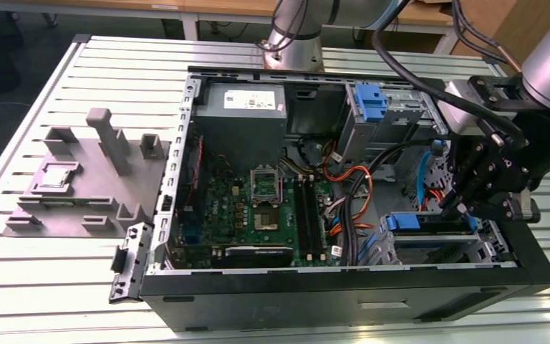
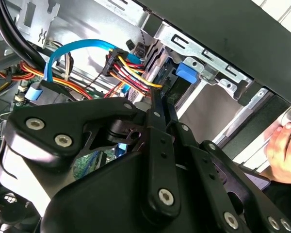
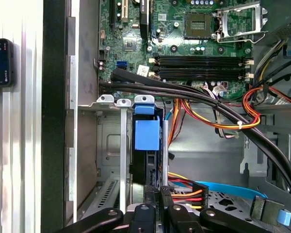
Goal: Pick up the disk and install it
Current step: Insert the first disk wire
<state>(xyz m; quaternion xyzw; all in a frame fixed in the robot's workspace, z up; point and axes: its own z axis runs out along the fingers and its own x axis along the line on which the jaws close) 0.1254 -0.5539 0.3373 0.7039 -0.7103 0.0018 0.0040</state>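
- The disk (image 3: 146,138) sat on edge in the metal drive cage (image 3: 106,160) at the front corner of the open computer case (image 1: 351,283), its blue carrier frame facing up; in the exterior view the same blue frame (image 1: 411,222) showed at the cage's top, near that view's right.
- My claw (image 1: 466,208) hung just above the disk, at the cage's end nearer the exterior view's right. In the first wrist view my claw (image 3: 157,206) was lined up with the disk's dark edge, and I could not tell whether my fingers were spread, pressed together or pinching it.
- In the second wrist view my black linkage crowded the foreground, with a blue tab (image 2: 186,73) on the cage beyond it.
- A bundle of red, yellow and black power wires (image 2: 128,73) and a flat blue data cable (image 2: 80,46) ran just beside the cage.
- Farther in lay the green motherboard (image 3: 184,39), with thick black cables (image 3: 184,92) crossing between it and the cage.
- A second blue bracket (image 1: 371,100) stood on the upper drive cage, beside the grey power-supply box (image 1: 244,107).
- Outside the case, a grey fixture (image 1: 84,179) rested on the slatted table (image 1: 65,287), well apart from me.
- A person's hand (image 2: 286,150) showed beyond the case wall.
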